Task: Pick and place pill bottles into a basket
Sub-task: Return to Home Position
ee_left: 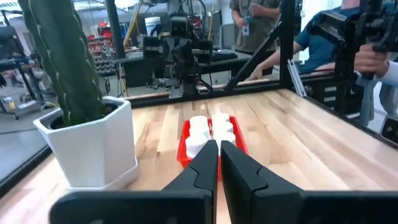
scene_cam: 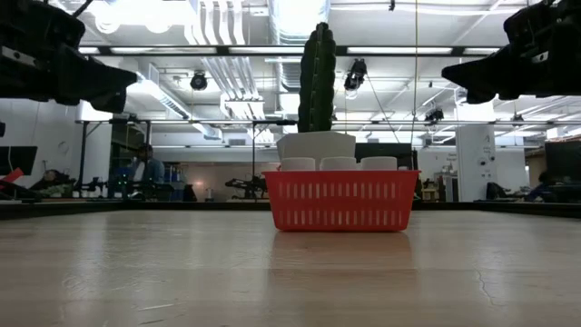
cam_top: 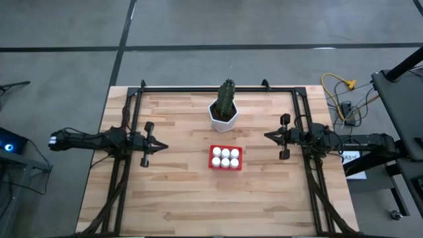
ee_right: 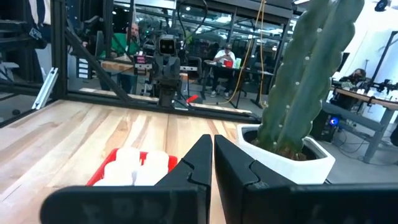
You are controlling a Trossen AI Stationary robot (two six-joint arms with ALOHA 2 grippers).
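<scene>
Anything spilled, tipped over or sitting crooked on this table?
Nothing stands out. Six pill bottles stand in the red basket, none outside it; the cactus pot is upright beside it; the left gripper and right gripper sit shut and empty at the sides.

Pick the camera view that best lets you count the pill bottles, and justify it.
The high view: all six pill bottles show as separate white caps inside the basket. The low view shows only three caps above the rim. In the wrist views, the left tool and right tool hide part of them.
</scene>
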